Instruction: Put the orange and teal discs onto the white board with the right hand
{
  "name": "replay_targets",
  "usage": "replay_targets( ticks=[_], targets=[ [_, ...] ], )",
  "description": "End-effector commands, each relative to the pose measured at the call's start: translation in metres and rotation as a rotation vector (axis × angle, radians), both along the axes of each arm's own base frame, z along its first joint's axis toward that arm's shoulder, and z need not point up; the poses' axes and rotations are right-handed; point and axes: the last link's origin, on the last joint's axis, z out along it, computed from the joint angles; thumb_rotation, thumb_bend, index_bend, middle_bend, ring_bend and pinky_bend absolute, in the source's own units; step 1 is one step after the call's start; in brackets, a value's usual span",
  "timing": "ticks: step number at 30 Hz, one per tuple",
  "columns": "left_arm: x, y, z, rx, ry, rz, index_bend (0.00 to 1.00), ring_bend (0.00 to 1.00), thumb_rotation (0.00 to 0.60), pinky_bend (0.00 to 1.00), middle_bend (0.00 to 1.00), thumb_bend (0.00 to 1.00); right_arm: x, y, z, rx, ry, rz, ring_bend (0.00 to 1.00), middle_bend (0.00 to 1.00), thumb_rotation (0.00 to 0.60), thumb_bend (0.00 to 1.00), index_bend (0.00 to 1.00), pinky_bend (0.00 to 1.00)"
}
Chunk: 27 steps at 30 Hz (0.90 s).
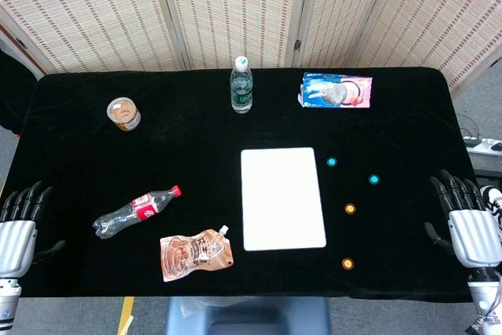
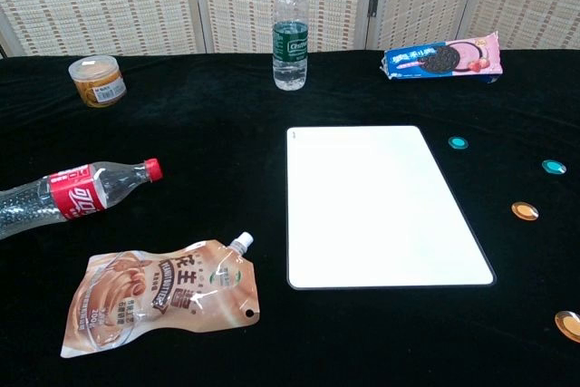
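A bare white board (image 1: 282,198) (image 2: 382,206) lies flat in the middle of the black table. To its right lie two teal discs (image 1: 332,162) (image 1: 374,180) and two orange discs (image 1: 350,209) (image 1: 347,263). The chest view shows the same teal discs (image 2: 458,142) (image 2: 554,167) and orange discs (image 2: 525,211) (image 2: 569,324). My right hand (image 1: 464,217) hovers above the table's right edge, fingers extended and empty, well right of the discs. My left hand (image 1: 20,221) hovers above the left edge, also empty. Neither hand appears in the chest view.
A water bottle (image 1: 241,85) and a cookie packet (image 1: 336,90) stand at the back. A small jar (image 1: 124,113) is at back left. A cola bottle (image 1: 135,211) and a brown pouch (image 1: 196,254) lie left of the board.
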Motion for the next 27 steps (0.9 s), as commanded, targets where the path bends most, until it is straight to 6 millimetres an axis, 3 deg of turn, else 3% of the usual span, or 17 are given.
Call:
replay_targets(
  ticks=[1,16,23,27],
  targets=[
    [0.000,0.000,0.001,0.009,-0.001,-0.003,0.00,0.00,0.600,0.00,0.00,0.16,0.001,0.000,0.001,-0.004,0.000,0.001,0.05,0.00,0.600,0.38,0.00,0.00],
    [-0.003,-0.004,0.002,0.005,0.000,0.009,0.00,0.00,0.600,0.00,0.00,0.16,0.003,-0.006,-0.009,0.067,-0.001,0.012,0.05,0.02,0.600,0.38,0.01,0.00],
    [-0.002,-0.003,0.001,-0.006,-0.002,0.007,0.00,0.00,0.600,0.00,0.00,0.16,0.004,-0.021,-0.031,0.164,0.010,0.000,0.05,0.05,0.600,0.38,0.24,0.00],
    [-0.002,-0.002,0.000,-0.012,-0.004,0.008,0.00,0.00,0.600,0.00,0.00,0.16,0.008,-0.038,-0.050,0.233,0.000,-0.005,0.05,0.05,0.600,0.38,0.30,0.00]
  ],
)
